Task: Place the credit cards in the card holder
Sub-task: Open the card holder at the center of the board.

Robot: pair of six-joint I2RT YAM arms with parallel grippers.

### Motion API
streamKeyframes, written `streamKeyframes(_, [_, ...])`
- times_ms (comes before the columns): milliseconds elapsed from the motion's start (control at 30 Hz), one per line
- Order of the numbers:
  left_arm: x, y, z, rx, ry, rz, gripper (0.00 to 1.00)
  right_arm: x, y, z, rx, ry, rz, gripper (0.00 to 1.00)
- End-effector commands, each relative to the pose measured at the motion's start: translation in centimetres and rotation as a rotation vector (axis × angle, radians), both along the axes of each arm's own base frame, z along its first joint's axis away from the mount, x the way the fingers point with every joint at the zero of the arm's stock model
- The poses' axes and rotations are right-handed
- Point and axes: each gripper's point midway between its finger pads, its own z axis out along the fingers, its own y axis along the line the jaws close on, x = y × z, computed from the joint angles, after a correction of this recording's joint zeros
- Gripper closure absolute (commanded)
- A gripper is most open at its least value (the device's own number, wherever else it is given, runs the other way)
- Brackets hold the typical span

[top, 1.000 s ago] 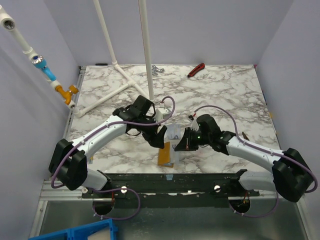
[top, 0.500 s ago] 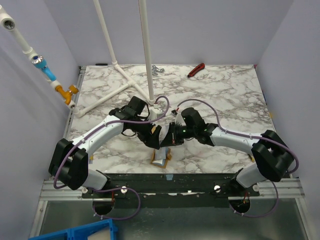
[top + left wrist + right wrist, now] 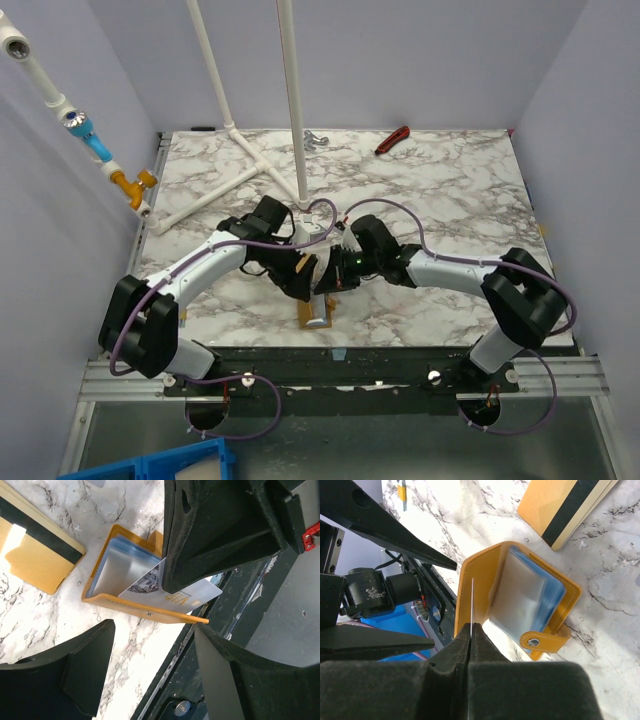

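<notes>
While both arms crowd together over the near middle of the marbled surface (image 3: 450, 190), we find the card holder (image 3: 116, 601) lying open there close to the near edge, a tan leather fold with clear blue-tinted sleeves and a snap tab; we judge it soft and light, likely to slide or flop shut if pushed, so it wants steadying at its stiff outer cover rather than at the limp sleeves. The left gripper (image 3: 150, 655) hovers just above it with its jaws apart and nothing between them. The right gripper (image 3: 470, 630) has its jaws pressed together on the pale card (image 3: 172, 592), pinching it by one short end so that it stands edge-on over the holder, its free end lying across the sleeves. We judge this card thin, stiff and slick: a grip on the flat faces near an end suits it, with little force, since it can bow or slip. The gold-tan card (image 3: 565, 505), with its dark stripe, rests flat on the surface just beside the holder, awkward to lift unless an edge is caught.
</notes>
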Motion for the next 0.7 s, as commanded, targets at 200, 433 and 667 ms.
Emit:
streamKeyframes(200, [-0.1, 0.3, -1.2, 0.087, 0.081, 0.029, 0.36, 0.6, 2.1, 0.6, 0.031, -0.038, 0.023, 0.99])
streamKeyframes(433, [-1.0, -1.3, 1.1, 0.008, 0.132, 0.040, 0.19, 0.1, 2.3, 0.6, 0.015, -0.042, 0.023, 0.99])
streamKeyframes(667, [-1.3, -0.1, -1.3, 0.164, 0.013, -0.032, 0.38, -0.1, 2.1, 0.1, 0.001, -0.027, 0.015, 0.99])
